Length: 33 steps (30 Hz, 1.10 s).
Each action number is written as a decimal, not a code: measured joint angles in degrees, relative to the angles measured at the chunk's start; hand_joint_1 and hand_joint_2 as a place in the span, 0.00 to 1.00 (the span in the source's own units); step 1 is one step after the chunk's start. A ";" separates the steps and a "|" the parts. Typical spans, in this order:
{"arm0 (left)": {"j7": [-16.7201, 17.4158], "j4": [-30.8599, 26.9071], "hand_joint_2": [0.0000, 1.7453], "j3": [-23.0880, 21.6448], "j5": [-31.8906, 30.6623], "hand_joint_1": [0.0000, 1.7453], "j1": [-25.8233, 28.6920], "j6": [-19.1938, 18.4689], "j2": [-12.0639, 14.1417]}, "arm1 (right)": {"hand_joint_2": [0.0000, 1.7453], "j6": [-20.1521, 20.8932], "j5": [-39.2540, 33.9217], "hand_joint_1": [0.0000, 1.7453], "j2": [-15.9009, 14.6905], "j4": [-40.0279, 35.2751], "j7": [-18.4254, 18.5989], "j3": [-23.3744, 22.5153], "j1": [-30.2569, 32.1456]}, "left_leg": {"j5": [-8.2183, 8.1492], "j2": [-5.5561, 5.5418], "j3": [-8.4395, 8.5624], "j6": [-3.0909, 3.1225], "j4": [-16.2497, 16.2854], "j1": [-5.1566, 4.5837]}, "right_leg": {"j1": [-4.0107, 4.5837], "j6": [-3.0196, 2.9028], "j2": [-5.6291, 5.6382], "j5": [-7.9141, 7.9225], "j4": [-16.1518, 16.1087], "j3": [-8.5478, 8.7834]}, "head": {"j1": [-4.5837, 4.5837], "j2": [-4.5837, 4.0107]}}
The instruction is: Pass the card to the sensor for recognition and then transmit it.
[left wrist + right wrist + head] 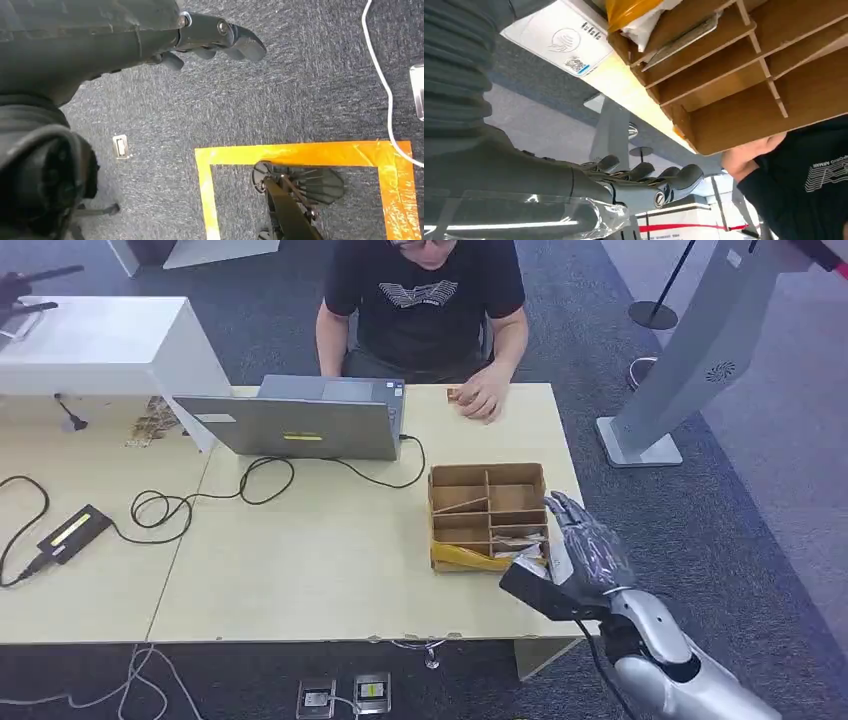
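Observation:
A wooden divided box [488, 502] stands on the table's right part. A yellow envelope [458, 556] and some pale cards [518, 544] lie in its near compartments; the right wrist view shows the envelope [629, 9] and a flat card [684, 37] there too. My right hand [582, 552] hovers at the box's near right corner, fingers spread and holding nothing; its fingers [649, 181] are empty. A white pad with a contactless mark [558, 41] lies flat on the table beside the box. My left hand [210, 35] hangs over the carpet, holding nothing.
A person sits at the far side, one hand [484, 398] resting on the table. A laptop [300, 422], cables and a black adapter [74, 531] occupy the left and middle. A white box [100, 345] stands at the far left, a grey kiosk stand [690, 360] beyond the right edge.

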 joint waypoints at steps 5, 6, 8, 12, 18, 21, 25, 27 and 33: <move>0.20 0.00 0.00 1.40 -1.33 0.00 0.01 0.00 -0.11 | 1.00 -1.62 -0.48 0.00 0.92 1.05 -0.72 0.65 -0.55 | 0.00 0.00 0.00 0.00 0.00 0.00 | 0.00 0.00 -0.01 0.00 0.00 0.00 | 0.00 0.00; 0.28 0.00 0.00 1.73 -1.55 0.00 0.02 0.00 -0.13 | 1.00 -2.03 -0.57 0.00 1.20 1.35 -0.87 0.66 -0.63 | 0.00 0.00 0.00 0.00 0.00 0.00 | 0.01 0.00 -0.01 0.00 0.00 0.00 | 0.02 0.00; 0.48 0.00 0.00 2.08 -2.16 0.00 0.03 0.00 -0.20 | 1.00 -2.56 -0.72 0.00 1.86 2.21 -1.31 0.78 -0.88 | 0.00 0.00 0.00 0.00 0.00 0.00 | 0.01 0.00 -0.01 0.00 0.00 0.00 | 0.00 0.00; 0.59 -0.04 0.00 3.19 -2.95 0.00 0.14 0.00 -0.39 | 1.00 -3.45 -0.98 0.00 3.06 3.74 -2.21 1.00 -1.12 | 0.00 -0.01 0.00 0.00 0.00 0.01 | 0.01 0.00 -0.02 0.00 0.00 0.00 | 0.02 0.00; 0.59 -0.09 0.00 4.37 -4.42 0.00 0.27 0.00 -0.50 | 1.00 -4.61 -1.05 0.00 4.15 5.44 -2.78 1.00 -1.52 | 0.00 -0.01 -0.01 0.00 0.00 0.00 | 0.00 0.00 -0.02 0.00 0.00 0.00 | 0.00 0.00; 0.61 -0.17 0.00 4.75 -4.76 0.00 0.31 0.00 -0.59 | 1.00 -4.79 -1.16 0.00 4.57 6.25 -2.93 1.00 -1.67 | 0.00 -0.01 -0.01 0.00 0.00 0.00 | 0.00 0.00 -0.02 0.00 0.00 0.00 | 0.00 0.00; 0.61 -0.17 0.00 5.10 -5.20 0.00 0.33 0.00 -0.68 | 1.00 -5.01 -1.36 0.00 4.98 7.17 -3.06 1.00 -1.71 | 0.00 -0.01 0.00 0.00 0.00 0.00 | 0.00 0.00 -0.02 0.00 0.00 0.00 | 0.00 0.00; 0.61 -0.17 0.00 5.33 -5.22 0.00 0.34 0.00 -0.70 | 1.00 -5.03 -1.44 0.00 5.18 7.54 -3.06 1.00 -1.74 | 0.00 -0.01 0.00 0.00 0.00 0.00 | 0.00 0.00 -0.02 0.00 0.00 0.00 | 0.00 0.00; 0.61 -0.17 0.00 6.01 -5.33 0.00 0.45 0.00 -0.76 | 1.00 -5.33 -1.47 0.00 5.73 8.72 -3.15 1.00 -1.85 | 0.00 -0.01 0.00 0.00 0.00 0.00 | 0.00 0.00 -0.02 0.00 0.00 0.00 | 0.02 0.00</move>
